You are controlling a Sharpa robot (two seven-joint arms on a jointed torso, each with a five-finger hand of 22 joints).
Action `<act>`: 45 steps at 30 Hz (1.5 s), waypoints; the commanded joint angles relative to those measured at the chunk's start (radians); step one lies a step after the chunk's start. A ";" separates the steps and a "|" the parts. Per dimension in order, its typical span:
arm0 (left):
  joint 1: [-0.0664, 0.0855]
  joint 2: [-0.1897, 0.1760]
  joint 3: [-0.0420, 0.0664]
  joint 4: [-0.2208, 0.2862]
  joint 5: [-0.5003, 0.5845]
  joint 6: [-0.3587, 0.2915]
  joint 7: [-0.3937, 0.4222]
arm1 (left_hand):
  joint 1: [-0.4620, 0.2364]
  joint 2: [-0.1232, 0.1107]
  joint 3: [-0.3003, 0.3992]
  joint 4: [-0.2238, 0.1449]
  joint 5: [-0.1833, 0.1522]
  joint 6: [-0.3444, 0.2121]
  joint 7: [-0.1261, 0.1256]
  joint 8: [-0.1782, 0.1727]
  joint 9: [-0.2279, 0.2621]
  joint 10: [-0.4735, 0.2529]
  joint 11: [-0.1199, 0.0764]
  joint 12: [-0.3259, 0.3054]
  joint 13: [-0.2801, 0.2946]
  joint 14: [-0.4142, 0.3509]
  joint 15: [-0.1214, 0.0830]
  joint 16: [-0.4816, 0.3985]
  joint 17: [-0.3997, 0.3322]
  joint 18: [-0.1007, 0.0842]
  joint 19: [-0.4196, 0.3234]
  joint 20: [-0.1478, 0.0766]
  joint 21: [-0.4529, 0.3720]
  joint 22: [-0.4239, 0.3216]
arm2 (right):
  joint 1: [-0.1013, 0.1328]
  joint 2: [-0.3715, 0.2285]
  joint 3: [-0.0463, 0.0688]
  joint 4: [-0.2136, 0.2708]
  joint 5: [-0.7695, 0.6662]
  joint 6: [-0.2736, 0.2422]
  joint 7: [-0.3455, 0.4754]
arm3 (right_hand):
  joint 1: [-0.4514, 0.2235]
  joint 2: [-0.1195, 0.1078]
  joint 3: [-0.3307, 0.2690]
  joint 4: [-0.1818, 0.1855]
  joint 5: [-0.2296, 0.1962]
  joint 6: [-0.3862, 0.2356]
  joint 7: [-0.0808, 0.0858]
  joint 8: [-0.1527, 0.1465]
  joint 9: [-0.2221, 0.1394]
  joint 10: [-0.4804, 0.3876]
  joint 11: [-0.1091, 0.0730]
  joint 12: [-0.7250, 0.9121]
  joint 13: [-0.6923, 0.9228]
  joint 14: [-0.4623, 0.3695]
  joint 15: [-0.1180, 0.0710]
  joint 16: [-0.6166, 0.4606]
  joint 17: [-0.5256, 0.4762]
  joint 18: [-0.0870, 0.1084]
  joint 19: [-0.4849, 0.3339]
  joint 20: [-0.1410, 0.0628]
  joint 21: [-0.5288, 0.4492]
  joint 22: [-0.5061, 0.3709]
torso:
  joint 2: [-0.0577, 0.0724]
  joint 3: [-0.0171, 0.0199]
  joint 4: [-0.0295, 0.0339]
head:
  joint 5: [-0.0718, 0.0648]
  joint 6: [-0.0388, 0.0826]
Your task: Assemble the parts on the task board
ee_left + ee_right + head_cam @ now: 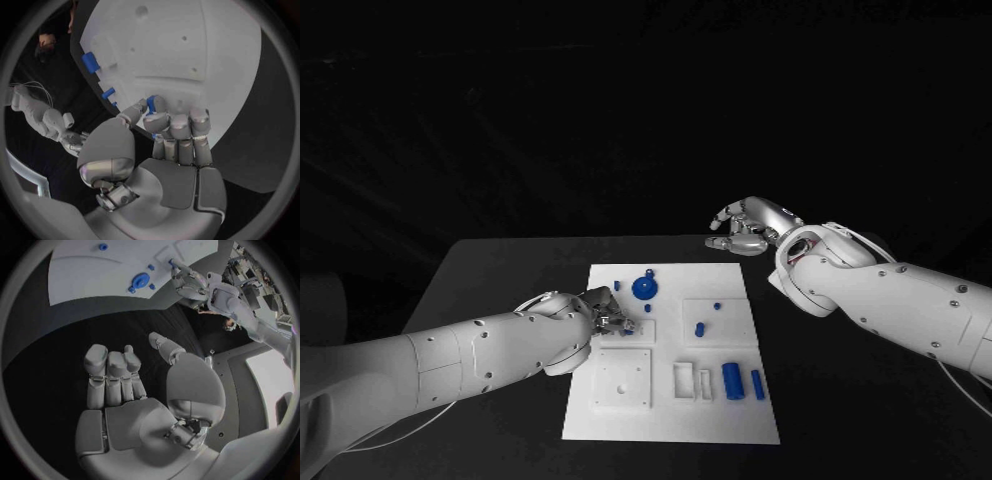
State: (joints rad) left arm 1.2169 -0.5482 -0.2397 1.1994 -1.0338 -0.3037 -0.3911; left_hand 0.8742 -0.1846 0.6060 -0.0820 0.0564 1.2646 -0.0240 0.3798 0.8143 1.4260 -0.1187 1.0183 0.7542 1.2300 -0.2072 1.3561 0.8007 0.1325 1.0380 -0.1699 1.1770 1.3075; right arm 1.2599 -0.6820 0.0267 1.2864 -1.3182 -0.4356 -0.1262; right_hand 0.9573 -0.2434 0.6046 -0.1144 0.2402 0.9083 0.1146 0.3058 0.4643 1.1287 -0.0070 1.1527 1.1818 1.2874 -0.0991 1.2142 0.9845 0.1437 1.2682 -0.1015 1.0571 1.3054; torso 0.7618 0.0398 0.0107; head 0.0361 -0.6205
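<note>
Left hand (164,131) pinches a blue part (151,104), apparently half-hidden; right hand (134,385) holds nothing.

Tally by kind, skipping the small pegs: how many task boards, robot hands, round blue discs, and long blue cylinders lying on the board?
Task board: 1
Left hand and right hand: 2
Round blue disc: 1
Long blue cylinders: 2
Total: 6
</note>
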 commanded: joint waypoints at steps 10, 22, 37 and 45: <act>0.000 -0.010 0.001 -0.008 0.019 -0.012 0.014 | -0.037 -0.086 0.018 0.127 -0.008 -0.009 -0.004 0.004 0.007 -0.015 -0.018 0.010 -0.008 0.027 -0.028 0.012 -0.007 -0.010 -0.011 -0.103 0.007 0.006 | 0.000 -0.004 0.000 0.000 0.000 0.008 0.008 | 0.001 0.001 -0.009 0.003 0.004 0.015 0.007 0.006 0.002 -0.053 0.016 0.005 -0.002 0.006 -0.002 -0.005 0.002 0.118 -0.001 -0.009 -0.007 0.001 | 0.001 -0.0008 -0.0015 | -0.002 0.003; 0.001 -0.036 0.003 0.016 0.078 -0.037 0.046 | -0.086 -0.104 -0.103 0.152 -0.007 -0.032 -0.002 -0.004 0.011 -0.029 -0.017 0.008 -0.012 0.008 -0.029 0.011 -0.013 -0.004 -0.040 -0.103 0.002 0.007 | 0.000 -0.008 0.000 -0.001 0.004 0.004 0.011 | -0.002 0.000 -0.011 0.005 0.005 0.015 0.007 0.006 0.002 -0.053 0.016 0.006 -0.003 0.006 -0.002 -0.005 0.002 0.118 -0.001 -0.009 -0.008 0.001 | 0.000 -0.0009 0.0005 | -0.005 0.005; 0.094 -0.062 0.079 -0.021 0.180 0.118 0.069 | 0.015 -0.059 -0.172 0.177 0.030 -0.193 0.063 -0.105 -0.026 -0.139 0.047 -0.098 -0.065 -0.097 0.033 -0.088 -0.072 -0.036 -0.136 -0.068 -0.087 -0.028 | -0.001 -0.013 0.000 -0.008 0.015 0.004 0.013 | -0.004 -0.001 -0.013 0.008 0.010 0.010 0.007 0.003 0.002 -0.053 0.016 0.006 -0.004 0.006 -0.002 -0.006 0.002 0.118 -0.001 -0.010 -0.009 0.002 | 0.000 -0.0002 0.0003 | -0.001 0.028; 0.114 0.013 0.079 -0.184 0.172 0.183 0.056 | 0.034 -0.038 -0.206 0.186 0.042 -0.224 0.075 -0.121 -0.033 -0.155 0.058 -0.119 -0.078 -0.111 0.045 -0.106 -0.086 -0.046 -0.150 -0.062 -0.109 -0.038 | -0.001 -0.008 0.000 -0.010 0.018 0.004 0.013 | -0.004 -0.001 -0.014 0.010 0.011 0.005 0.008 0.000 0.001 -0.053 0.017 0.007 -0.005 0.007 -0.001 -0.007 0.003 0.118 -0.001 -0.011 -0.009 0.002 | 0.004 -0.0002 -0.0046 | 0.000 0.033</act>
State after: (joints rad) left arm 1.3288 -0.5410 -0.1611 1.0264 -0.8728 -0.1896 -0.3384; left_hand 0.8988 -0.2223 0.4043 0.1040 0.0920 1.0470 0.0526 0.2634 0.7826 1.2800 -0.0605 0.9021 0.6776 1.1239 -0.1620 1.2535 0.7152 0.1005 0.8968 -0.1216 1.0717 1.2709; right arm 1.2595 -0.6907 0.0268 1.2761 -1.3022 -0.4363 -0.1235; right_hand 0.9573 -0.2434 0.5962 -0.1061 0.2479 0.9082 0.1146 0.3058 0.4656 1.1287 -0.0070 1.1527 1.1776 1.2875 -0.0992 1.2142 0.9860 0.1437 1.2680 -0.1052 1.0532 1.3064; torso 0.7636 0.0397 0.0092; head 0.0360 -0.5888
